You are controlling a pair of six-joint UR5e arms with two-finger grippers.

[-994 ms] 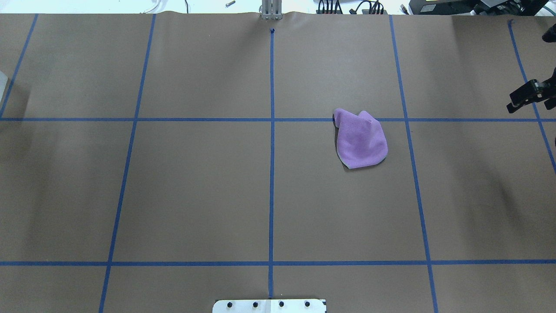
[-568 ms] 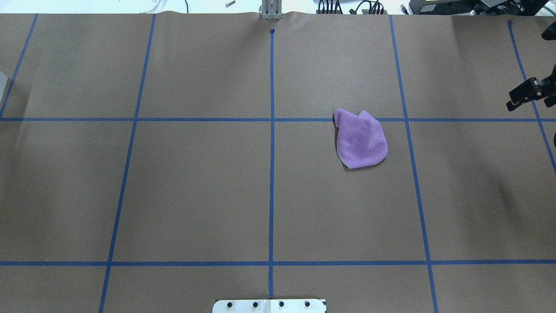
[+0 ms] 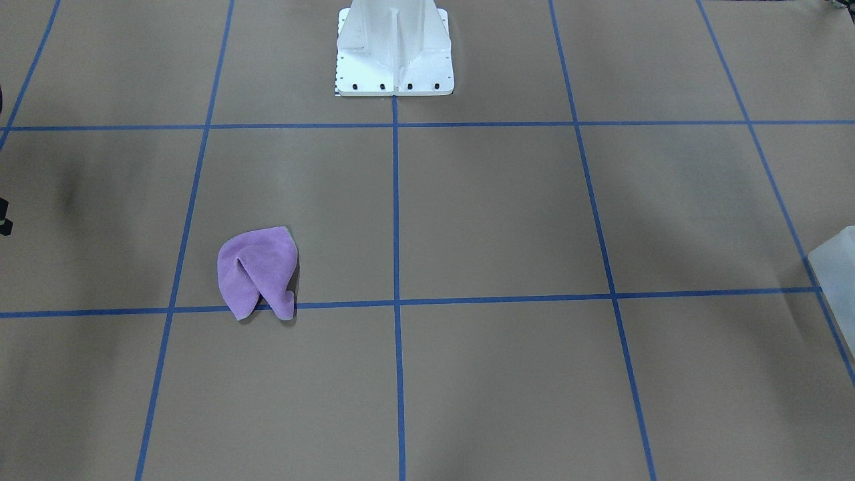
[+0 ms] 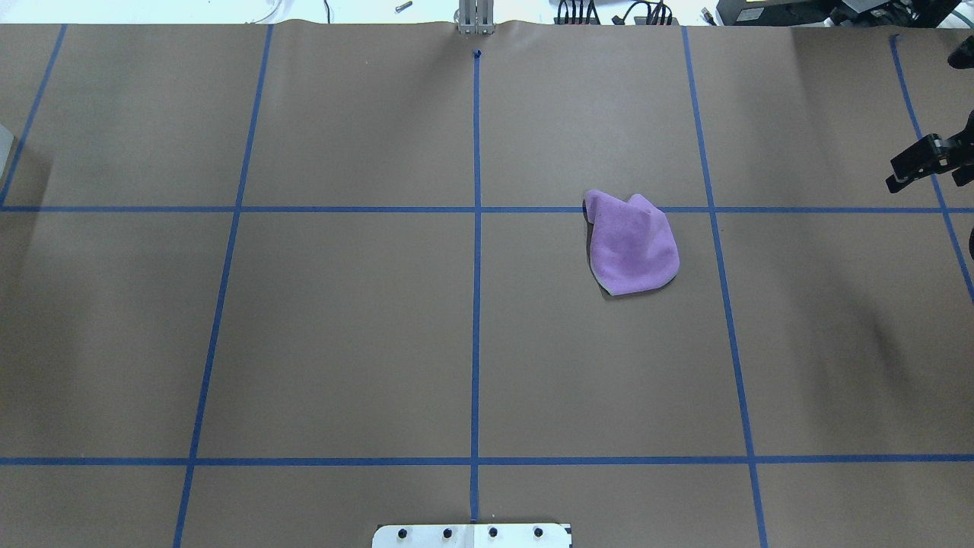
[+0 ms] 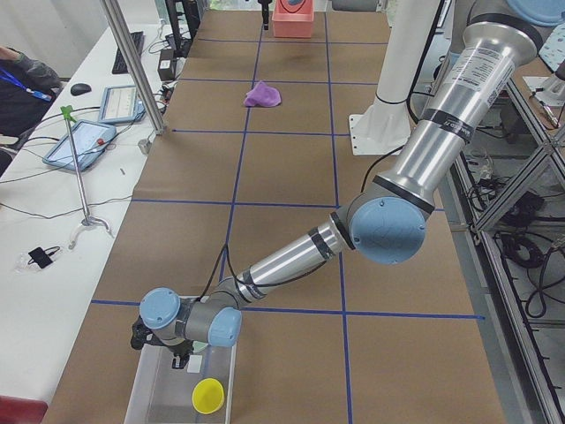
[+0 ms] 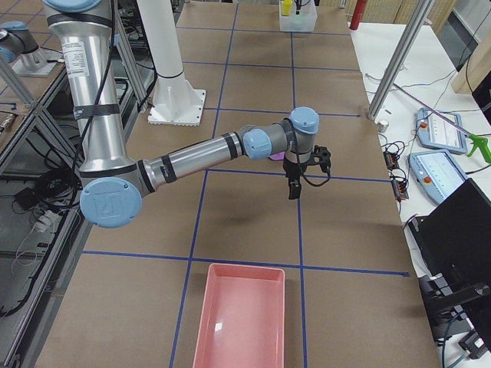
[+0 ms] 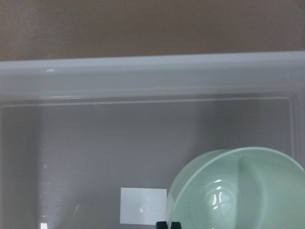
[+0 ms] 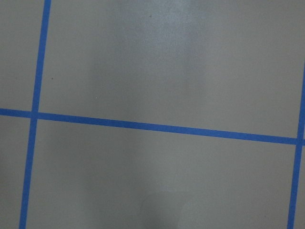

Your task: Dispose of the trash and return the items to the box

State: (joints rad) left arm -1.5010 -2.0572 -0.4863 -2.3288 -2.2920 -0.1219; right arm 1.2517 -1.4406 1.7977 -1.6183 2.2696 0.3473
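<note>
Left claw [image 5: 179, 356] poised over clear box [image 5: 141, 393] at my left end of surface [image 4: 342, 320]. Pale green bowl [image 7: 238, 191] and yellow cup [image 5: 207, 396] lie in box. This claw is open just a crack; can't tell whether it is opening or closing, or whether it holds anything.

Right claw [image 6: 294, 186] above bare brown paper, fingers pointing down; its gap also can't tell.

Purple cloth [image 4: 631, 243] lies crumpled on surface on my right half, one edge on blue tape line.

Pink tray [image 6: 242, 314] at right end.
</note>
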